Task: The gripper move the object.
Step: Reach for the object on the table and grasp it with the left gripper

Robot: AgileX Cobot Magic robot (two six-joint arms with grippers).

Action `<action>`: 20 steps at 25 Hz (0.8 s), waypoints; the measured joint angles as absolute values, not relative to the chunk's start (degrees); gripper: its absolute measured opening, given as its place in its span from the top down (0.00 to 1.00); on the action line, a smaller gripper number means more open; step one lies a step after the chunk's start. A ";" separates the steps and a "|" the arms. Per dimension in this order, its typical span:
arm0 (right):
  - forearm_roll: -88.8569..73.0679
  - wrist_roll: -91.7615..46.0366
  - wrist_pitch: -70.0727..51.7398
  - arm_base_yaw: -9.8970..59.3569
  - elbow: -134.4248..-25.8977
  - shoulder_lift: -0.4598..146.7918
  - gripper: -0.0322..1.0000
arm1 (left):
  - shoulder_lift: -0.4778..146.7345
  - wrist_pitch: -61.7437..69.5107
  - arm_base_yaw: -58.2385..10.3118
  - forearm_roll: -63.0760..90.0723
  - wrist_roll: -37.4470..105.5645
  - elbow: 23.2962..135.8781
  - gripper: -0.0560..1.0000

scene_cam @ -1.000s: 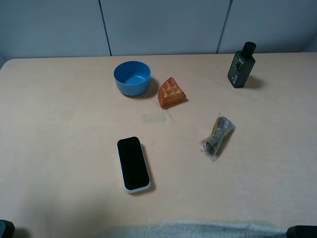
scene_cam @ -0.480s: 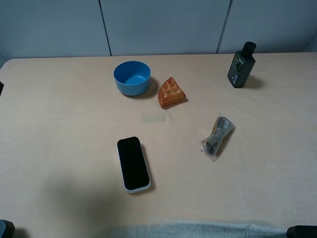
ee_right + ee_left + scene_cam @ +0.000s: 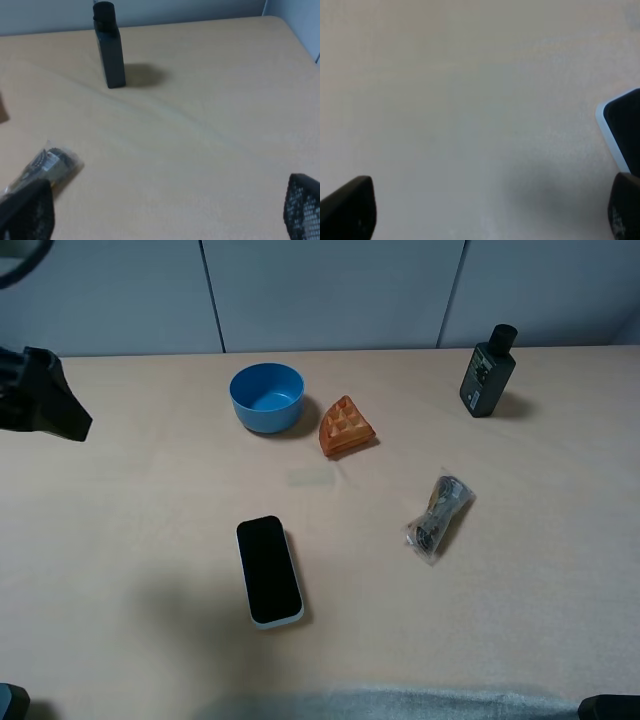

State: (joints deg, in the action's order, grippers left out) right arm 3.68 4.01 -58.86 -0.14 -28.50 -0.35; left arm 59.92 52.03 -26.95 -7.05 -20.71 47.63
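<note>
From above, the left arm [image 3: 45, 400] has just swung in over the left side of the beige table [image 3: 130, 510], opening the approach; the object [image 3: 268, 571], a glossy black slab with rounded white rim, lies flat mid-table, untouched. Left wrist view: the left gripper [image 3: 485, 210] gapes wide, empty, slab corner in sight. Right wrist view: the right gripper [image 3: 160, 212] wide, empty, near a crinkly bag of cables [image 3: 45, 162]
</note>
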 joint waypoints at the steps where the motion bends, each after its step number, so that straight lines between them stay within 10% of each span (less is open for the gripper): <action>1: 3.68 4.01 -58.86 -0.14 -28.50 -0.35 0.30 | 60.74 51.77 -28.23 -7.89 -22.32 47.63 0.08; 20: 3.68 4.01 -58.86 -0.14 -28.50 -0.35 0.30 | 77.91 38.98 -44.07 -10.51 -39.30 48.31 0.08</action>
State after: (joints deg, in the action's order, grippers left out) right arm 3.68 4.01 -58.86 -0.14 -28.50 -0.35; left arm 77.91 38.98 -44.07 -10.51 -39.30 48.31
